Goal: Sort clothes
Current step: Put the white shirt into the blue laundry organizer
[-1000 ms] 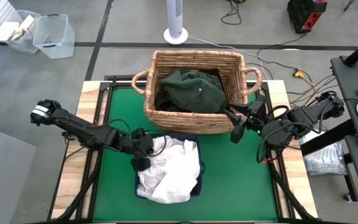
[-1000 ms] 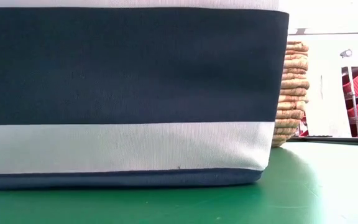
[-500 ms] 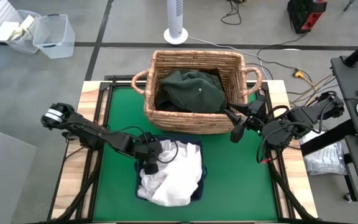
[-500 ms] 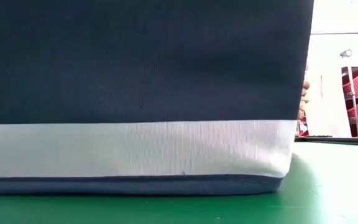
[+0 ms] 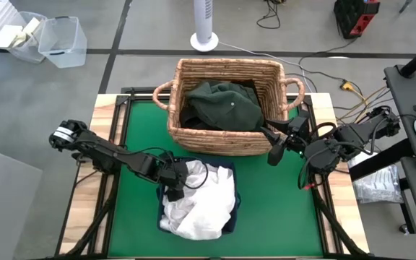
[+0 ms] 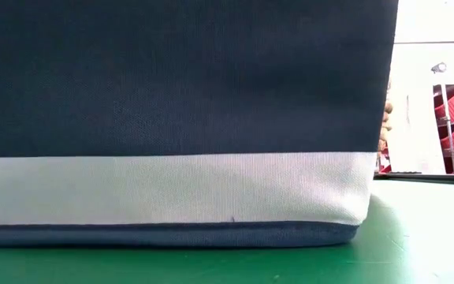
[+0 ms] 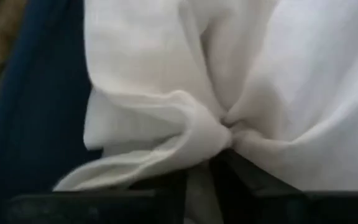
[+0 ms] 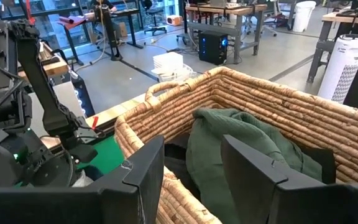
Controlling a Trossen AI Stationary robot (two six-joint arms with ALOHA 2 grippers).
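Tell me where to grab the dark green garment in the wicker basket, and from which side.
Grip the dark green garment at its raised, bunched middle, coming straight down from above. The wicker basket's walls enclose it on every side, and the crest offers folds that fingers can pinch.

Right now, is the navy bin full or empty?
Full. White clothes are heaped in the navy bin and mound above its rim, crumpled rather than folded. The left hand is at the pile's edge.
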